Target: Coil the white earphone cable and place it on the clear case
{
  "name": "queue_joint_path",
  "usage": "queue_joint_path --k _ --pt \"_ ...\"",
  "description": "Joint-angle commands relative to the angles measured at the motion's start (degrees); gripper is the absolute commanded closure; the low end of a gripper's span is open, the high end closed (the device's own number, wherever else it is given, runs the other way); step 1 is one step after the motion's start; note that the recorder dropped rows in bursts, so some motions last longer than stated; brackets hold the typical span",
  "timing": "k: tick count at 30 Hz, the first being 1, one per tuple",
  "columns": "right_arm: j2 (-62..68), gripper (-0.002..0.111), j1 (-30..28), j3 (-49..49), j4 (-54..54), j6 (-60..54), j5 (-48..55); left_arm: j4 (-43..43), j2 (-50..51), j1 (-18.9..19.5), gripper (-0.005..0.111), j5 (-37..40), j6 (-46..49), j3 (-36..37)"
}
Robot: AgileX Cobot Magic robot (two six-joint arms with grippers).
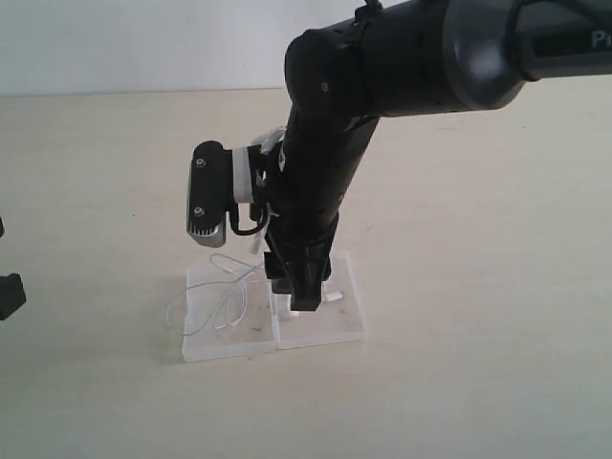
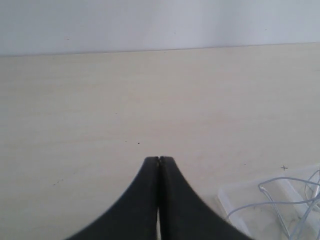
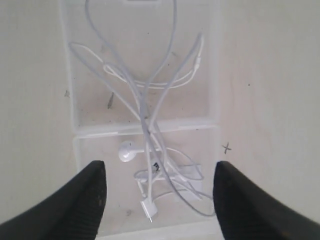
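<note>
The clear case lies open and flat on the table, its two halves side by side. The white earphone cable sprawls in loose loops over both halves, with an earbud and the plug on the half nearer my right gripper. That gripper hangs open just above the case, its fingers either side of the tangle and nothing between them. In the exterior view the arm hides part of the case; the cable shows on the left half. My left gripper is shut and empty, off to the case's side.
Bare pale tabletop surrounds the case. A small pencilled cross marks the table beside the case. The left wrist view catches a corner of the case with cable loops. The back wall meets the table's far edge.
</note>
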Motion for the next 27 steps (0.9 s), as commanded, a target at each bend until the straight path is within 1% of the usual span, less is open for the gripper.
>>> queue_joint_path --k 1,7,10,12,14,15,16,17,18,19,20,22,24,27 --pt "-3.11 0.048 0.13 -0.29 -0.47 1.78 2.50 0.61 -0.35 0.07 0.107 0.69 0.14 0.25" --pt "-8.32 0.049 0.13 -0.29 -0.66 8.24 4.47 0.61 -0.35 0.07 0.107 0.69 0.25 0.25" --pt "-11.06 0.055 0.13 -0.29 -1.32 12.33 5.92 0.61 -0.35 0.07 0.107 0.69 0.25 0.25" --pt "-12.99 0.062 0.13 -0.29 -1.82 15.51 7.72 0.61 -0.35 0.07 0.107 0.69 0.25 0.25" --pt "-14.97 0.073 0.13 -0.29 -1.96 18.00 10.32 0.61 -0.35 0.07 0.107 0.69 0.25 0.25" --pt "-16.73 0.084 0.13 -0.29 -1.96 19.59 12.69 0.61 -0.35 0.07 0.107 0.69 0.25 0.25" --pt "-17.63 0.090 0.13 -0.29 -1.96 20.69 14.04 0.61 -0.35 0.07 0.107 0.69 0.25 0.25" --pt "-19.21 0.103 0.13 -0.29 -1.74 23.31 15.93 0.61 -0.35 0.07 0.107 0.69 0.25 0.25" --pt "-20.12 0.109 0.13 -0.19 -1.50 24.96 16.53 0.61 -0.35 0.07 0.107 0.69 0.25 0.25" --pt "-22.22 0.108 0.13 -0.08 -1.50 29.30 16.92 0.61 -0.35 0.07 0.107 0.69 0.85 0.25" --pt "-23.25 0.108 0.13 0.44 -1.50 31.04 16.41 0.61 -0.35 0.07 0.107 0.69 0.96 0.25" --pt "-27.87 0.108 0.13 3.06 -1.33 35.94 12.72 0.61 -1.12 0.07 0.107 -0.51 1.73 0.25" --pt "-34.45 0.108 0.13 7.95 -1.33 38.96 6.66 0.61 -3.56 0.07 0.107 -3.09 3.91 0.25" --pt "-42.24 0.108 0.13 14.06 -1.33 42.01 2.52 0.61 -7.37 0.07 0.107 -4.70 4.04 0.25"
